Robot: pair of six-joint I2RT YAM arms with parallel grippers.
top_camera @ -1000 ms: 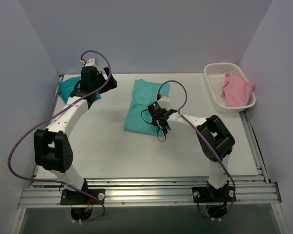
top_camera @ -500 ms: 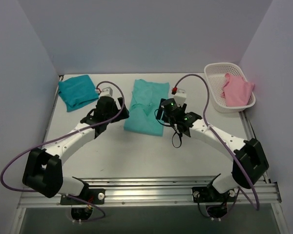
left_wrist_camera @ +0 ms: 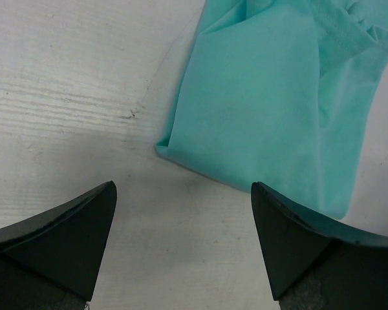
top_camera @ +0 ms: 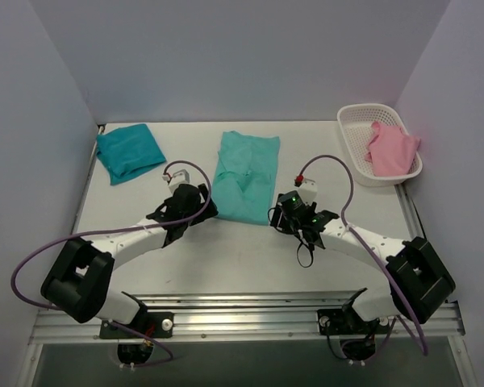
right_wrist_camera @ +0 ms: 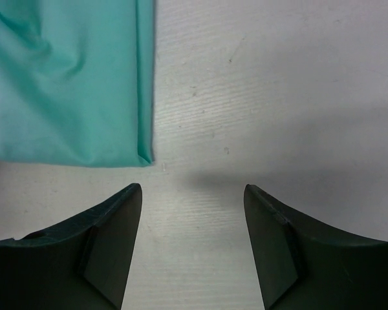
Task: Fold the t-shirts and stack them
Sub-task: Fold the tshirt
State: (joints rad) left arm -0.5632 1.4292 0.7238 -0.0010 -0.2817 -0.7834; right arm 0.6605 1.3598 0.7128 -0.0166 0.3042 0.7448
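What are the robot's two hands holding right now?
Nothing. The left gripper and right gripper are both open and empty, each just short of a near corner of the mint t-shirt.

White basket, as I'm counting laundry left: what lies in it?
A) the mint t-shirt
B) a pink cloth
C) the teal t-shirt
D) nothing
B: the pink cloth lies in the white basket; the mint t-shirt and teal t-shirt lie on the table.

L wrist: mint t-shirt (left_wrist_camera: pixel 265 110) cut off top+rt | R wrist: cut off top+left
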